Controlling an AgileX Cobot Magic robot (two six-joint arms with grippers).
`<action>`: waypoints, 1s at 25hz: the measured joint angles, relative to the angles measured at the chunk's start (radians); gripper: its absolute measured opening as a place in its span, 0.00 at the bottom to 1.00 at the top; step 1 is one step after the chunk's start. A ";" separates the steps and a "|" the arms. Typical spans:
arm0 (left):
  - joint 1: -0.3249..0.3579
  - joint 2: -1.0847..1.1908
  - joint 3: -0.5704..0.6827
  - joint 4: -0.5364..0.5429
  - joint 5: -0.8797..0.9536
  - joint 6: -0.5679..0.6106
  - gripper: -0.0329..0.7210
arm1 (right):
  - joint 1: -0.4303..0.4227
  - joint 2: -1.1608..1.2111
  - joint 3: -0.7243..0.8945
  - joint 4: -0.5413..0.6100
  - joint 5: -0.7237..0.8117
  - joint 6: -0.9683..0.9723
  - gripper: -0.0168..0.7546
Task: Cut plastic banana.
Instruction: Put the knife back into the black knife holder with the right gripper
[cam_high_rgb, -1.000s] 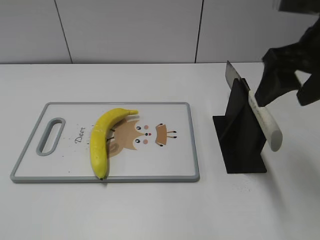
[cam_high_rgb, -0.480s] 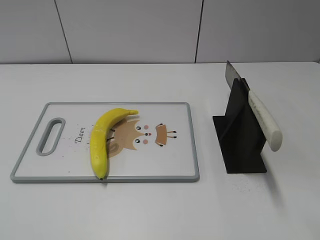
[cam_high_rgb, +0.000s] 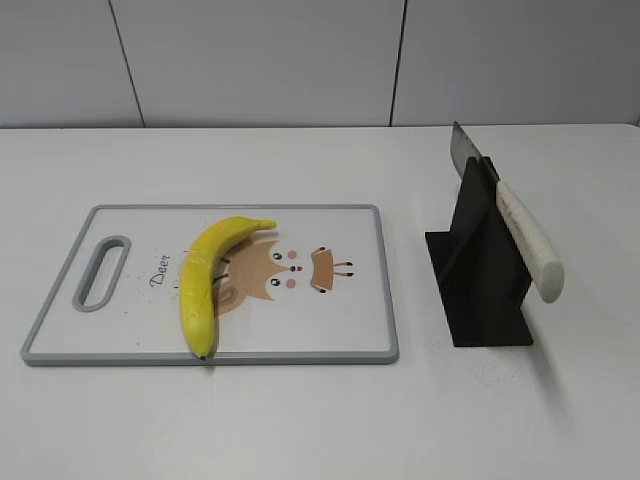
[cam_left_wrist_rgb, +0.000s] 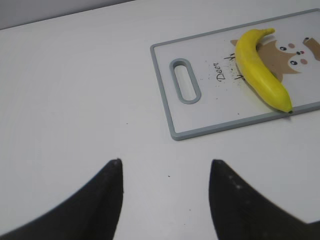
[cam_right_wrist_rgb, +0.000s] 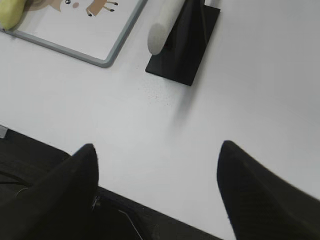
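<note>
While the plastic banana (cam_high_rgb: 205, 281) lies whole on the cutting board (cam_high_rgb: 340, 330), the knife (cam_high_rgb: 520, 230) at 3 o'clock rests in its stand (cam_high_rgb: 480, 290), both hands released and empty: cutting not yet begun.

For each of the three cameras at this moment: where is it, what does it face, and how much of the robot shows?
Exterior: in front of the table, slanting down at the cutting board, banana and knife in its black stand; no robot visible.
Left wrist: above bare table left of the board, facing it; the left gripper shows with open jaws.
Right wrist: high over the table's near edge, looking down; the right gripper shows with open jaws.
Shared: all three show board and banana; exterior and right wrist show knife and stand.
</note>
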 joint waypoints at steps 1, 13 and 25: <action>0.000 0.000 0.000 0.000 0.000 0.000 0.74 | 0.000 -0.036 0.026 -0.005 0.000 -0.001 0.77; 0.000 0.000 0.000 -0.001 0.000 0.000 0.74 | 0.000 -0.409 0.165 -0.012 -0.053 -0.004 0.77; 0.000 0.000 0.000 0.001 0.000 0.000 0.71 | 0.000 -0.409 0.186 -0.012 -0.093 -0.007 0.76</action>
